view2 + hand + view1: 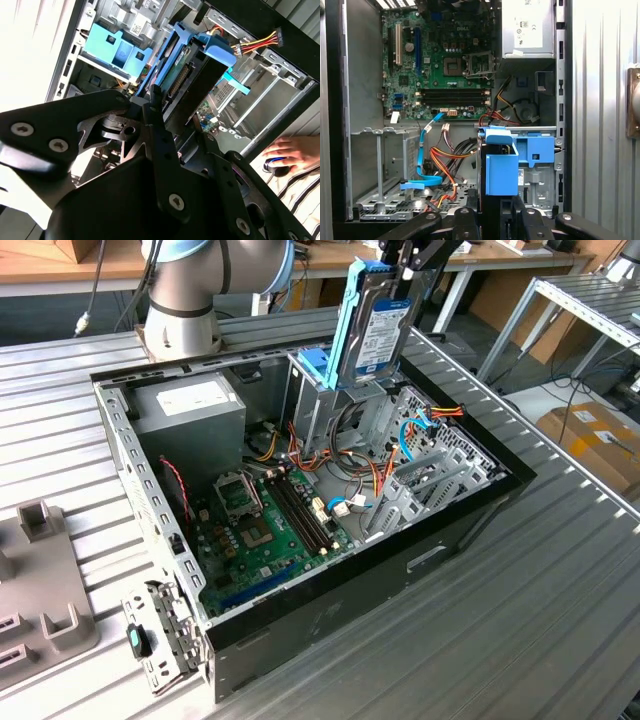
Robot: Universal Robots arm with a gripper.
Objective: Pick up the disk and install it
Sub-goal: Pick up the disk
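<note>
Disk (375, 335): one, long axis upright (label side facing the exterior view). Gripper (405, 268): one, clamped on its top end. Drive cage (312, 405): one, just beneath.

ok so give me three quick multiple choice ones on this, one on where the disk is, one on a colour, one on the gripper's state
1. Where is the disk?
A) flat on the table
B) lying on the motherboard
C) up over the drive cage of the open case

2. What colour are the disk's side rails?
A) light blue
B) red
C) yellow

3. What state is the gripper in?
A) open, away from the disk
B) shut on the disk
C) shut on a cable

Answers:
1 C: the exterior view shows it standing on edge above the cage.
2 A: a light blue rail runs along its long edge.
3 B: the disk is upright in the air, clamped at its top end.
</note>
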